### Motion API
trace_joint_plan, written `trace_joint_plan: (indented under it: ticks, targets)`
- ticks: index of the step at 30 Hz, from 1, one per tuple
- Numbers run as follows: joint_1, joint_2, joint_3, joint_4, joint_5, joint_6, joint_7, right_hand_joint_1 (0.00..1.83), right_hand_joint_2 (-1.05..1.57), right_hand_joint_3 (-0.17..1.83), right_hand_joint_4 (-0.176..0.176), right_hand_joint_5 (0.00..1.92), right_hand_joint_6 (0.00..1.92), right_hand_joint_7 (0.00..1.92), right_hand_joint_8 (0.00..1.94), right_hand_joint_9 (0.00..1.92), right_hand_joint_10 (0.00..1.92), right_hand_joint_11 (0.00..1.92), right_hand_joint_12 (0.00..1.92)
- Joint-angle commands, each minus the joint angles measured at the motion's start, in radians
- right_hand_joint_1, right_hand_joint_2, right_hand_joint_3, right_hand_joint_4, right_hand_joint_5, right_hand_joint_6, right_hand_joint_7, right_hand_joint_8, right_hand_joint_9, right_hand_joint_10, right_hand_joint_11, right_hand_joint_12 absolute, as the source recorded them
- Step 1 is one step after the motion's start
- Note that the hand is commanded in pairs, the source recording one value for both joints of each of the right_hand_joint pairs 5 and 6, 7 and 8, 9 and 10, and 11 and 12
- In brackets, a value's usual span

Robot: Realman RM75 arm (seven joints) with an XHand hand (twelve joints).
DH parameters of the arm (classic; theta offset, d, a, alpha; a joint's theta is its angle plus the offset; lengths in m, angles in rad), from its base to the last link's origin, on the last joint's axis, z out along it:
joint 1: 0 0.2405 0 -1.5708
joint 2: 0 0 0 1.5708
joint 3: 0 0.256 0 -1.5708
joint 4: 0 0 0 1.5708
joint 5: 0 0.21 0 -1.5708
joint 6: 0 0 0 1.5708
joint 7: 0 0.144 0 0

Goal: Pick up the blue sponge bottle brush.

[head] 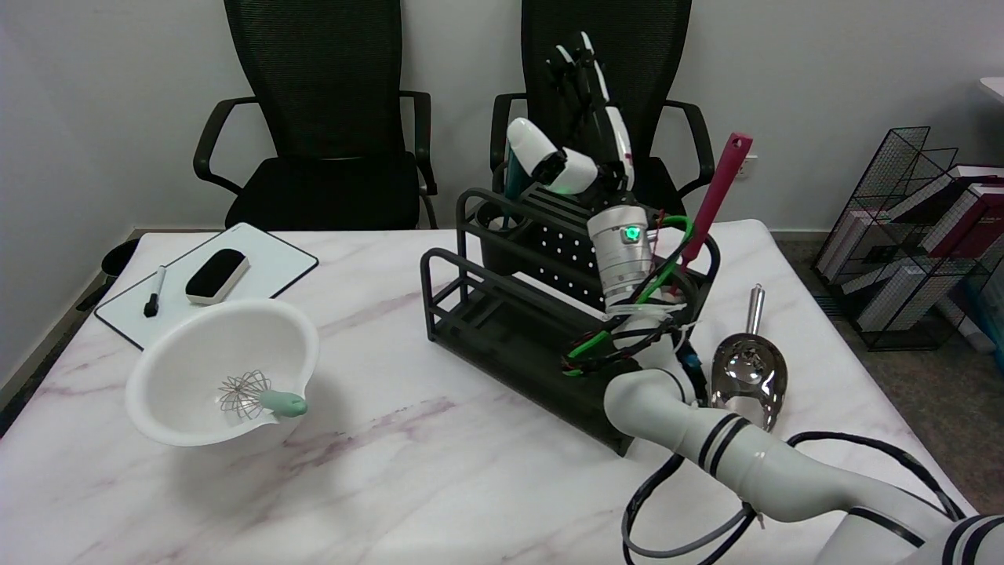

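Marble-patterned table carries a black wire rack near its middle, and the right arm reaches up from the lower right over that rack. Its robot hand is raised above the rack's far end, with long fingers pointing up against the right-hand chair and lower white fingers curled toward the teal handle of the blue sponge bottle brush. That brush stands upright in a cup at the rack's far left corner, with only its handle showing; whether the robot hand actually grips it or only touches it cannot be told from this view. A red spatula leans out of the rack's right end. A metal scoop lies on the table just right of the rack. At left, a white bowl holds a small whisk, and behind it a whiteboard bears an eraser and a marker.
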Motion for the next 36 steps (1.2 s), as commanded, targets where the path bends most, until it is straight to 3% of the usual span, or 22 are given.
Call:
trace_joint_plan:
  ticks: [1,15,36]
  targets:
    - [0.058,-0.085,-0.064,-0.083,0.034,0.019,-0.022,0.97,0.10,1.19,0.000,0.00,0.00,0.15,0.15,0.17,0.17,0.00,0.00]
    - [0.034,-0.074,-0.066,-0.012,0.109,-0.010,-0.020,0.96,0.23,1.10,0.000,0.22,0.22,0.14,0.14,0.09,0.09,0.00,0.00]
    - [0.001,-0.075,-0.067,-0.004,0.159,-0.088,-0.019,0.96,0.28,1.13,0.000,0.22,0.22,0.10,0.10,0.05,0.05,0.00,0.00]
